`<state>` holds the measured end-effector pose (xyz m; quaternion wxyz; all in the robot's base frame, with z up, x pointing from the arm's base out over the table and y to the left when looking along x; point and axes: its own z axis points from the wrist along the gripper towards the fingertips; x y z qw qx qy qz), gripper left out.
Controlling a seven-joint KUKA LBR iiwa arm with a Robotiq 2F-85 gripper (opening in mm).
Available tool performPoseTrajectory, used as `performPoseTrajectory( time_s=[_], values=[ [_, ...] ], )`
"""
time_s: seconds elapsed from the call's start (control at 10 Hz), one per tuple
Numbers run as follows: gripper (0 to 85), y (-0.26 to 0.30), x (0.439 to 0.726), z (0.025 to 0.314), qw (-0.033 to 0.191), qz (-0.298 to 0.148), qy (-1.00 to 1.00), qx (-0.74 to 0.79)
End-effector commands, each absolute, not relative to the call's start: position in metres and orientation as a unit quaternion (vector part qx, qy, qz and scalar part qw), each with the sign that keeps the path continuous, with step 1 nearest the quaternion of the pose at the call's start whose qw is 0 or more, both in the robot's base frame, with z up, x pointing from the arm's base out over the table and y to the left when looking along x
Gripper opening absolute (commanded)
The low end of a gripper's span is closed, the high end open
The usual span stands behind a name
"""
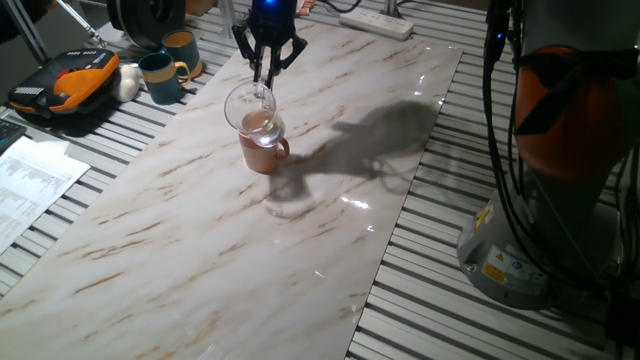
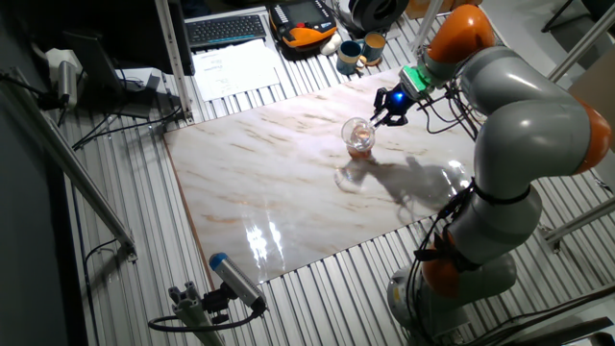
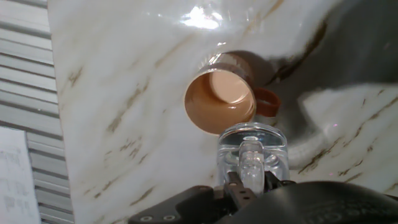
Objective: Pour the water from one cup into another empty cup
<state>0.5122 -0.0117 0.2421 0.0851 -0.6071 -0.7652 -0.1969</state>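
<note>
In one fixed view, a black and orange case point(image 1: 65, 85) is lying at the far left on the slatted bench, with a white printed sheet point(image 1: 25, 190) resting below it and a dark teal mug and a tan mug standing just to its right, off the marble surface point(image 1: 200, 250). Moving right onto that surface, the gripper point(image 1: 266, 72) is hanging above the middle and its fingers point(image 1: 258, 66) are clamping the handle of the glass mug point(image 1: 250, 105), which is being held tipped over on its side in the air. Directly under the glass mug's lower rim the terracotta mug point(image 1: 265, 145) is standing upright on the surface, its handle pointing right; the two mugs are overlapping in this view, and whether they are touching cannot be told. In the hand view the glass mug's mouth is sitting just beside the terracotta mug's open rim, and the inside of the terracotta mug is looking glossy near the bottom; the water itself is too faint to make out in either mug. Further right the arm's shadow point(image 1: 390, 130) is falling across the marble, a white power strip point(image 1: 378, 22) is lying at the far edge, and at the far right the robot base point(image 1: 560, 150) is standing on the bench with black cables point(image 1: 500, 130) hanging alongside it.
</note>
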Motion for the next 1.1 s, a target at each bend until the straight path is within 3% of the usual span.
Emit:
performPoseTrajectory(
  time_s=[0.0,1.0],
  values=[
    [0.0,-0.012,0.512,0.242,0.083,-0.201,-0.76,-0.612],
    [0.0,-0.052,0.526,0.252,0.084,-0.191,-0.754,-0.623]
  ],
)
